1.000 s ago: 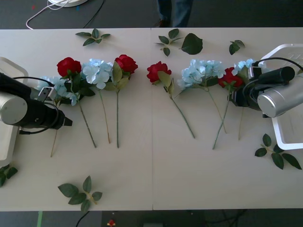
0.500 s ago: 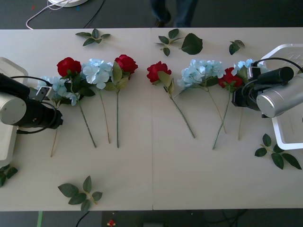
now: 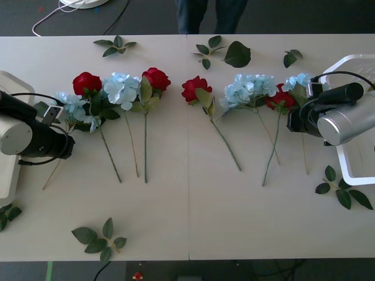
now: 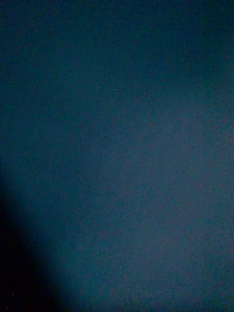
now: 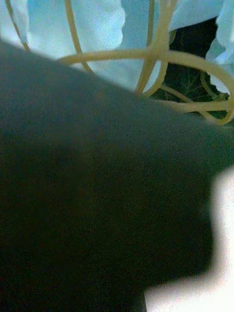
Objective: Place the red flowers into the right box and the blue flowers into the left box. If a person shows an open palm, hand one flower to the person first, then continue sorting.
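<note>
Left gripper (image 3: 65, 136) sits on the leftmost blue flower (image 3: 69, 107) just below its head, stem slanting toward the robot; finger state unclear.

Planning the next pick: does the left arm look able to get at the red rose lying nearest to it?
Probably yes. The left gripper sits at the leftmost blue flower, and that red rose lies just beyond it on the table. Only blue blooms and leaves crowd its stem; nothing solid blocks the way.
</note>
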Robot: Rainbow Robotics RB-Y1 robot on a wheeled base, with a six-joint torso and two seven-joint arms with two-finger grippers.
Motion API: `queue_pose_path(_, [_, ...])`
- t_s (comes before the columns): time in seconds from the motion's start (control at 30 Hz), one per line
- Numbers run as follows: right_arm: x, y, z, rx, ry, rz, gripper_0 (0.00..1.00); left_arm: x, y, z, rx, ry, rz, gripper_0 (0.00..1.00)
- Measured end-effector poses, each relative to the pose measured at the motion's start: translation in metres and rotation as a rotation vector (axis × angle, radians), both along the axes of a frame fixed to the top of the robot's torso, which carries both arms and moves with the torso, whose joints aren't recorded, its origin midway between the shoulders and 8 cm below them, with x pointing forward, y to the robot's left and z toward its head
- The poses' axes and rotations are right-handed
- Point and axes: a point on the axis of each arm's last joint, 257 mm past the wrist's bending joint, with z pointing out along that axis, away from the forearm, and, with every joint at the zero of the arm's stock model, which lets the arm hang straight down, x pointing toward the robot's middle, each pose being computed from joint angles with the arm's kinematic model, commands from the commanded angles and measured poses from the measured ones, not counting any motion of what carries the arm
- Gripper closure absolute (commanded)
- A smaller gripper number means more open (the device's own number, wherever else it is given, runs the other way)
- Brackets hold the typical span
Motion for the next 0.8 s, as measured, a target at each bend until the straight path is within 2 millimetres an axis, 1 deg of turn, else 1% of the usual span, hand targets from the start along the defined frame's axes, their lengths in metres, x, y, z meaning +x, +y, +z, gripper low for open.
queue_pose_path(0.3, [0.0,-0.001,0.002,0.002,0.001,-0.007,1.0,0.005,0.005,0.005,0.031,-0.018,-0.015,1.0])
queue_pose_path(0.4, [-0.005,-0.003,0.008,0.003,0.039,-0.03,1.0,-0.001,0.014,0.013,0.072,0.034,-0.009,1.0])
queue_pose_path(0.5, [-0.004,0.002,0.028,0.025,0.04,-0.042,1.0,-0.009,0.023,0.032,0.128,0.098,-0.007,1.0])
queue_pose_path(0.57, [-0.001,0.006,0.044,0.045,0.025,-0.044,1.0,-0.012,0.023,0.048,0.15,0.129,-0.007,1.0])
queue_pose_path(0.67, [0.004,0.015,0.066,0.086,-0.003,-0.04,1.0,-0.017,0.018,0.069,0.149,0.176,0.003,1.0])
queue_pose_path(0.8, [0.005,0.027,0.091,0.16,-0.047,-0.028,1.0,-0.027,0.005,0.096,0.136,0.249,0.011,1.0])
